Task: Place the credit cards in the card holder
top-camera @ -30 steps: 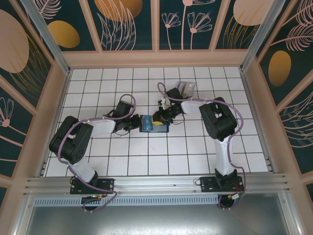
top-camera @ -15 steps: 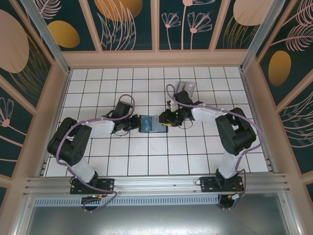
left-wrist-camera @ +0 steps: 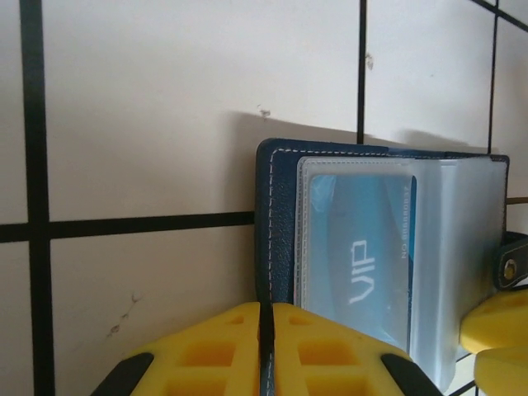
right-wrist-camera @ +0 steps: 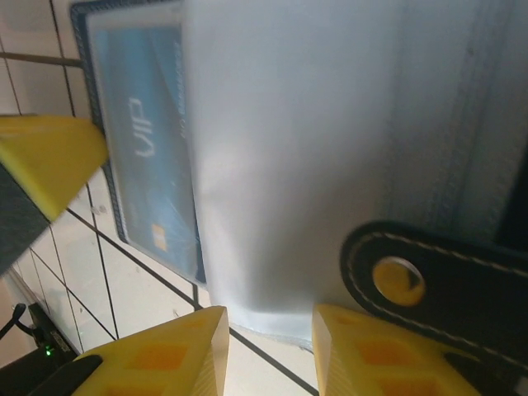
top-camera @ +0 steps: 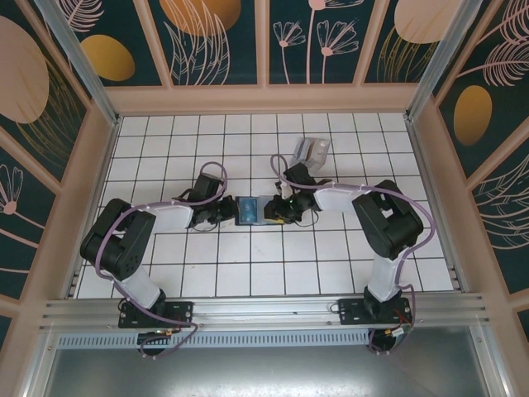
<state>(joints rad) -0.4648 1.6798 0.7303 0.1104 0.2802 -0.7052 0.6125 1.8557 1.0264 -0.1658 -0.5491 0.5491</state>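
Navy card holder [top-camera: 250,209] lies open on the tiled desk [top-camera: 248,273], a blue VIP card [left-wrist-camera: 363,247] inside. Left pincer [left-wrist-camera: 266,318] clenches its 9 o'clock edge; right pincer [right-wrist-camera: 268,326] gapes at the clear sleeve's edge.

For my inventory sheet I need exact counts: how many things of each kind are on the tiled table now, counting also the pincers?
card holder: 1
blue card in its clear sleeve: 1
clear tray: 1
pincers: 2 (left pincer, right pincer)
Total: 5
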